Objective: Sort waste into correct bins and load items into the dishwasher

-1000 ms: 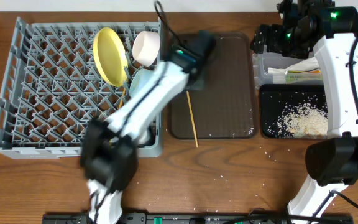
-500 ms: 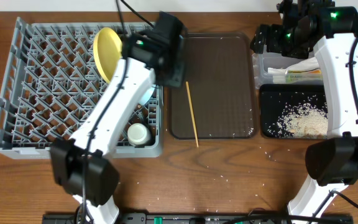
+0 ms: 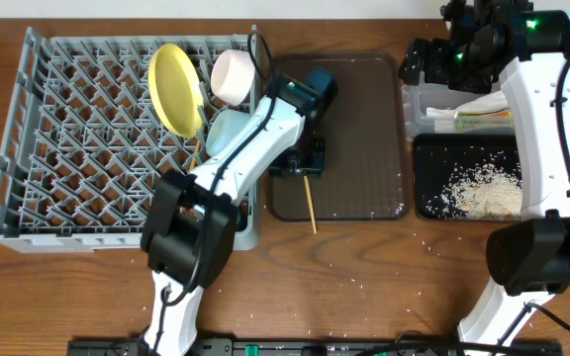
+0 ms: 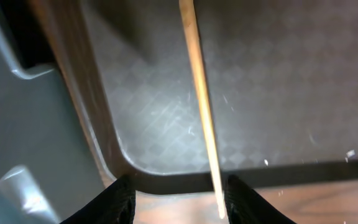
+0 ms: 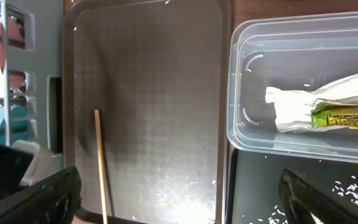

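L gripper [image 4: 179,202] is low over the left side of the brown tray [image 3: 364,119], jaws parted and straddling the chopstick [image 4: 199,93], not pinching it. The stick lies flat on the tray, near end poking over the near rim toward the table, just right of the rack [image 3: 67,138].

Trouble spots, as I read it:
- Stick sits off-centre in the gap, close to the right-hand jaw. If they close like this, that jaw prob. hits first, and a thin round stick rolls or pivots away.
- Tips are well inside the tray's near rim. Go lower and they could scrape the base and drag the tray.
- The grab point is near the stick's middle, so length hangs out both ways. It may droop or twist in the grip, then clip the rack wall on the carry left.
- The rack is a lattice, so a loose drop could slip thru or lie crooked.

R gripper [image 5: 182,199] is spread wide w/ nothing in it, far right above the clear tub [image 3: 463,99] holding the wrapper [image 3: 483,117], well apart from the action.
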Motion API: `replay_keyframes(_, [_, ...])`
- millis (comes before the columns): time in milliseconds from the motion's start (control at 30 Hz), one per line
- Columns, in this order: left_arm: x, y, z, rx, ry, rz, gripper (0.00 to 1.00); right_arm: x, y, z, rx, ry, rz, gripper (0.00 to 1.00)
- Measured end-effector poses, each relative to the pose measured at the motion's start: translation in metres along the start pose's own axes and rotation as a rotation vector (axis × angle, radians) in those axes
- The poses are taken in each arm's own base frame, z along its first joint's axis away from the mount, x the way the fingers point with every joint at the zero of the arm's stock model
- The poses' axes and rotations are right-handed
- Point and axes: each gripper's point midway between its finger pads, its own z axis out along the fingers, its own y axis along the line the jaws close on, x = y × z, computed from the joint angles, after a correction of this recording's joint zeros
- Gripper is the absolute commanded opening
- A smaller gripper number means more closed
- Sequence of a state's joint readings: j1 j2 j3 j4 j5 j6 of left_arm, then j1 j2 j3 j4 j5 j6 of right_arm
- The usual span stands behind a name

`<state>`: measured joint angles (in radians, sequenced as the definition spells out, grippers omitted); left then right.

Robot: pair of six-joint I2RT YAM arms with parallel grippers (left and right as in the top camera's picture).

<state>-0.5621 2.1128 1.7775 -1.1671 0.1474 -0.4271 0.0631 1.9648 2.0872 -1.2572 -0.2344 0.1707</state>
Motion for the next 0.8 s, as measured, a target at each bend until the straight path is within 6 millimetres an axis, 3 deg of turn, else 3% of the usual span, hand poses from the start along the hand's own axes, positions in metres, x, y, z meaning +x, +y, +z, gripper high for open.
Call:
replay_keyframes(467, [0.0,-0.016,0.054,-0.036,0.058,-0.113,0.47,0.0,0.0,0.0,0.0,0.0,0.0,0.99])
replay_keyframes(500, [-0.001,-0.017,0.056,-0.034,0.055,-0.115,0.41,0.0,0.0,0.0,0.0,0.0,0.0,0.99])
replay_keyframes(533, [-0.002,-0.017,0.057,-0.032,0.052,-0.123,0.29,0.0,0.0,0.0,0.0,0.0,0.0,0.99])
replay_keyframes(600, [-0.005,-0.019,0.059,-0.026,0.043,-0.13,0.2,0.0,0.0,0.0,0.0,0.0,0.0,0.99])
replay_keyframes(800, [-0.009,-0.02,0.062,-0.028,0.024,-0.13,0.23,0.0,0.0,0.0,0.0,0.0,0.0,0.99])
